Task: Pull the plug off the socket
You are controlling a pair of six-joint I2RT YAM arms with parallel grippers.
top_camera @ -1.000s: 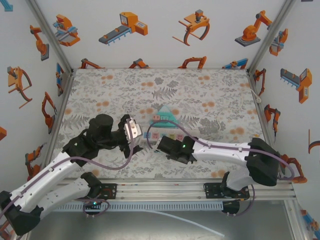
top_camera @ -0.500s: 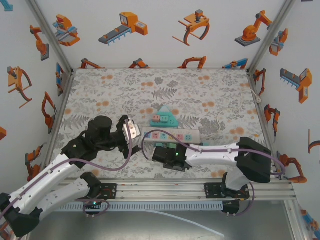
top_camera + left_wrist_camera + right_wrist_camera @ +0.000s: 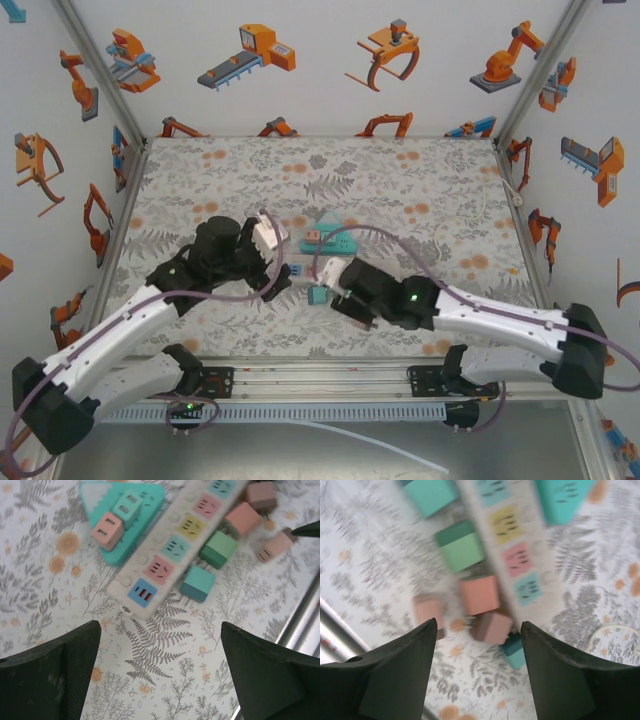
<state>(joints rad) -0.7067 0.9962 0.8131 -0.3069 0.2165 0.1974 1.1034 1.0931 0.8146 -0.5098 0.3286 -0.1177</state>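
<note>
A white power strip point(image 3: 175, 545) with coloured sockets lies straight across the mat. Several plug cubes lie loose along its side: teal point(image 3: 197, 583), green point(image 3: 218, 549), salmon point(image 3: 242, 519) and pink point(image 3: 274, 546). A teal house-shaped socket point(image 3: 328, 235) carries two plugs, teal point(image 3: 127, 505) and pink point(image 3: 107, 530). My left gripper point(image 3: 160, 680) hangs open over bare mat short of the strip's end. My right gripper point(image 3: 480, 680) is open with nothing between its fingers. A mauve plug point(image 3: 492, 627) lies just past its tips, and in the top view a teal plug point(image 3: 318, 295) lies beside it.
The metal rail point(image 3: 320, 378) runs along the near edge of the flowered mat. Purple cables loop over both arms near the strip. A white cable point(image 3: 515, 190) hangs at the right wall. Open mat lies toward the back point(image 3: 330, 170).
My right gripper was shut and now stands open; it has swung away from the near edge toward the strip. My left gripper has shifted farther back, staying open.
</note>
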